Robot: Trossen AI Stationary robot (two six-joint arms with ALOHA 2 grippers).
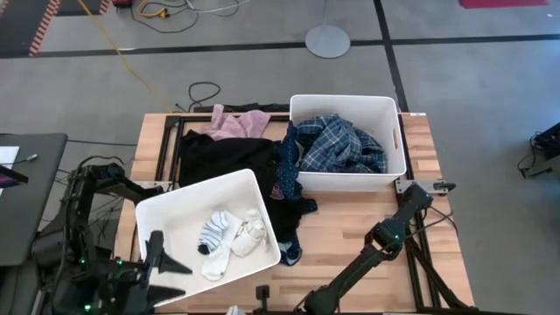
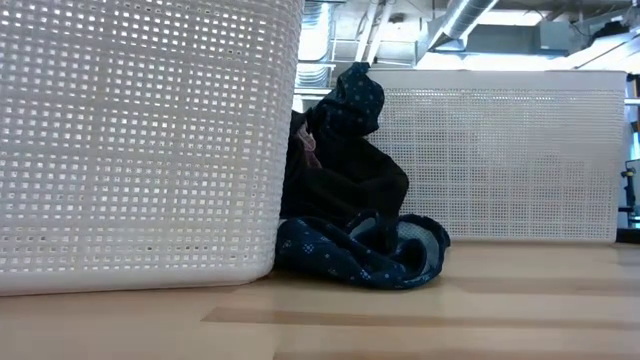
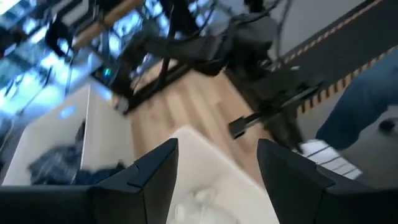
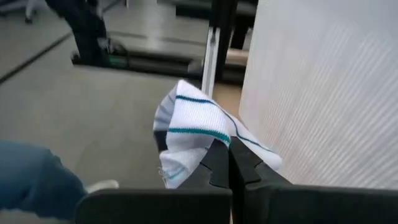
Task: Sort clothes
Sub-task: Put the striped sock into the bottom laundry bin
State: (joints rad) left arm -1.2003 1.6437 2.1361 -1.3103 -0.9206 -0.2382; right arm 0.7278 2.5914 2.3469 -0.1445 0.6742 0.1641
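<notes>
Right wrist view shows the right gripper (image 4: 229, 163) pinching a striped sock (image 4: 193, 134) at six o'clock. It looks soft, light and floppy. Left gripper (image 3: 217, 163) waits open.

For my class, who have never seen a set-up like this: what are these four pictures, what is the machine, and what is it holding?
They show one moment from four cameras: above the wooden table, level with its top, and on each wrist of a two-armed robot. The near white plastic bin holds small white and striped socks; the far white bin holds a blue-white plaid shirt. A large black garment, a pink garment and a dark blue patterned piece lie between them. The right gripper is shut on a white sock with teal stripes, off the table's near edge. The left gripper waits open above the near bin.
</notes>
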